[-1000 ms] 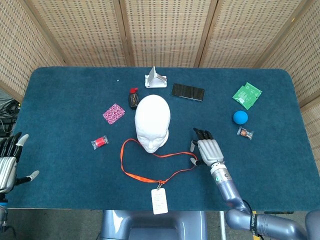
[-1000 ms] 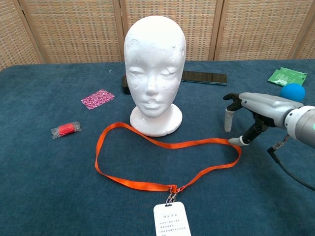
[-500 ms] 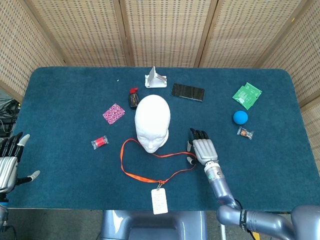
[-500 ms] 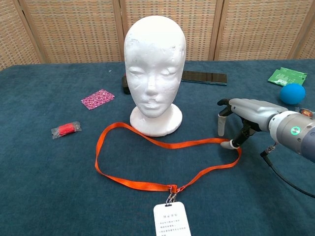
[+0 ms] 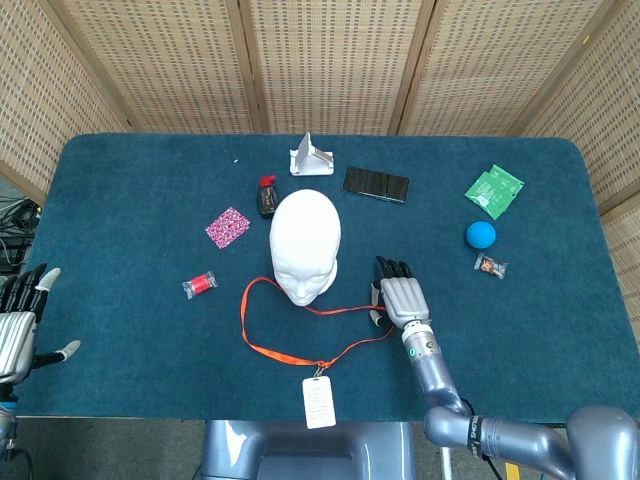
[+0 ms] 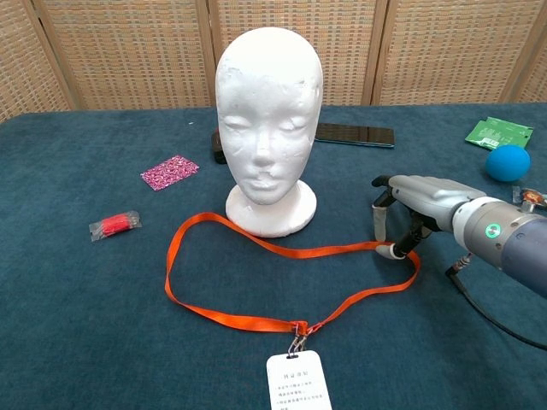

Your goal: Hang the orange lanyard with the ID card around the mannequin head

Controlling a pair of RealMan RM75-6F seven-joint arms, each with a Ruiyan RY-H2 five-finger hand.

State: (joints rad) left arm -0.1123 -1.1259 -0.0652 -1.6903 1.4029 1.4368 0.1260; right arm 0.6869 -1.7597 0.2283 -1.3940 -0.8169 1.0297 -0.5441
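Matt white mannequin head [image 6: 268, 111], woven orange lanyard [image 6: 256, 321]

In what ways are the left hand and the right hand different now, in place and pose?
The right hand is over the table beside the orange lanyard, fingertips down at its loop; the left hand hangs off the table's left edge, far from it. Both hold nothing, fingers apart.
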